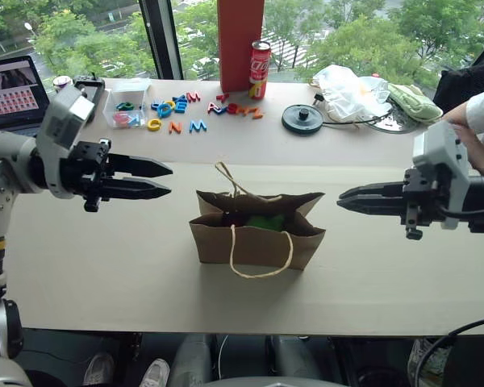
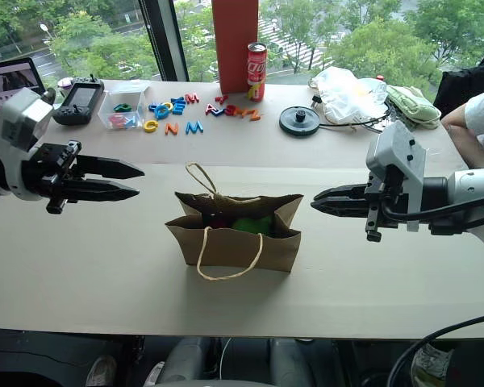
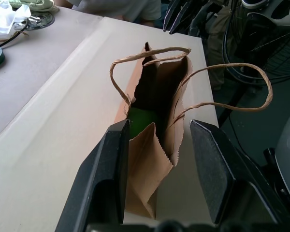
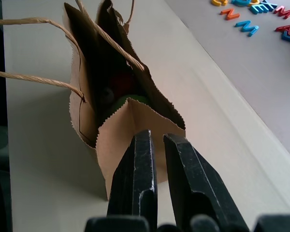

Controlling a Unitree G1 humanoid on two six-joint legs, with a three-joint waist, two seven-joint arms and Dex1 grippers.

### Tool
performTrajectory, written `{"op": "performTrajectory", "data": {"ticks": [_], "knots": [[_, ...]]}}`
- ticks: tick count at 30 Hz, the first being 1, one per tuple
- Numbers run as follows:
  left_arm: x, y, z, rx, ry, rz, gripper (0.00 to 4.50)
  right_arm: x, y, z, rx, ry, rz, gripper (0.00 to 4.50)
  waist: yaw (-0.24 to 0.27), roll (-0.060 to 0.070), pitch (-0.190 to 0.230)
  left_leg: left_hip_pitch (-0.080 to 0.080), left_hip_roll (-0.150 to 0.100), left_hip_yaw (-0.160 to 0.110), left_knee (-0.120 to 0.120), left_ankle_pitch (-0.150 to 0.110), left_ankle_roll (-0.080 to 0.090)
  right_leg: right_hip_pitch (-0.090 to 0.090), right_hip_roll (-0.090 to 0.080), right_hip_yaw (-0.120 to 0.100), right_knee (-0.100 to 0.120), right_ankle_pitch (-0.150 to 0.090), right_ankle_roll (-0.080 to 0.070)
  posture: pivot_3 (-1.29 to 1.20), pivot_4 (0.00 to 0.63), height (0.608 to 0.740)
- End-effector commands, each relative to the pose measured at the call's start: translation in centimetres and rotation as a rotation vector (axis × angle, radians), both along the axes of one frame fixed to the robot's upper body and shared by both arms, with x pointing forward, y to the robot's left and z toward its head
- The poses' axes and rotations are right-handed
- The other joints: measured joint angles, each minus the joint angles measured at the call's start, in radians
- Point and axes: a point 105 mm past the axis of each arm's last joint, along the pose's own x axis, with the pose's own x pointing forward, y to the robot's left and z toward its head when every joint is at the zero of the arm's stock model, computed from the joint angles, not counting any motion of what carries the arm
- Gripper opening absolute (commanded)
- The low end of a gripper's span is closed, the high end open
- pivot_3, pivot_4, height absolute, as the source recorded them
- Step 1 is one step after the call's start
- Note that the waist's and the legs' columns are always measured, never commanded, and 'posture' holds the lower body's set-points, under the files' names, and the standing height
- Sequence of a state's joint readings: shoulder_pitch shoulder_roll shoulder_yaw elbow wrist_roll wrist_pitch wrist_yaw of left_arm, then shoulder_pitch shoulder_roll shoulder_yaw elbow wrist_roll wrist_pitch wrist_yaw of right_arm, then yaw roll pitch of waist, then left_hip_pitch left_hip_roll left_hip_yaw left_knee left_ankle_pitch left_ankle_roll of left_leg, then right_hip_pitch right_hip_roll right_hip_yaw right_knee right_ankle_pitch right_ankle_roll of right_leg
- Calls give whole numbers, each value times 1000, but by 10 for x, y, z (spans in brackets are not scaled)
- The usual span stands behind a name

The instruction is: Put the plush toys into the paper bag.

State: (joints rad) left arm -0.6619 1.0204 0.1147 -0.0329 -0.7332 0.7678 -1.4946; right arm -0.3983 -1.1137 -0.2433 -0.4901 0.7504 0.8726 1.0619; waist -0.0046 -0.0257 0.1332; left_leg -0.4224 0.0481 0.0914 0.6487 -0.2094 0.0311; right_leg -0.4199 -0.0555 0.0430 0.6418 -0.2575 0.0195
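Both plush toys (image 4: 122, 94) are seen inside the paper bag (image 1: 256, 234) from the right wrist; left end effector (image 1: 166, 181) parted and empty, right end effector (image 1: 343, 196) nearly closed, empty

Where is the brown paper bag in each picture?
Left eye view: paper bag stands at the centre, on the table.
Right eye view: slightly left of centre.
Left wrist view: middle, seen end-on from above.
Right wrist view: upper left to centre.
Shared landmark: the green plush toy inside it.
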Motion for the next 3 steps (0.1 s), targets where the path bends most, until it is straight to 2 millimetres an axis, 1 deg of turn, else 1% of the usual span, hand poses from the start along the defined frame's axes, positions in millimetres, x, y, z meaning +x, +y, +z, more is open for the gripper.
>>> {"op": "performTrajectory", "data": {"ticks": [1,3], "knots": [[-3,-2,11,-16,-56,-9,2117,0,0,7,-7,-35,-2,564,1,0,0,0,0,0,0,0,0,0,0,0,0,0,0,0,150,739],[-2,-3,12,-22,-62,-8,2117,1,1,6,-8,-33,-3,564,1,0,0,0,0,0,0,0,0,0,0,0,0,0,0,0,150,739]]}}
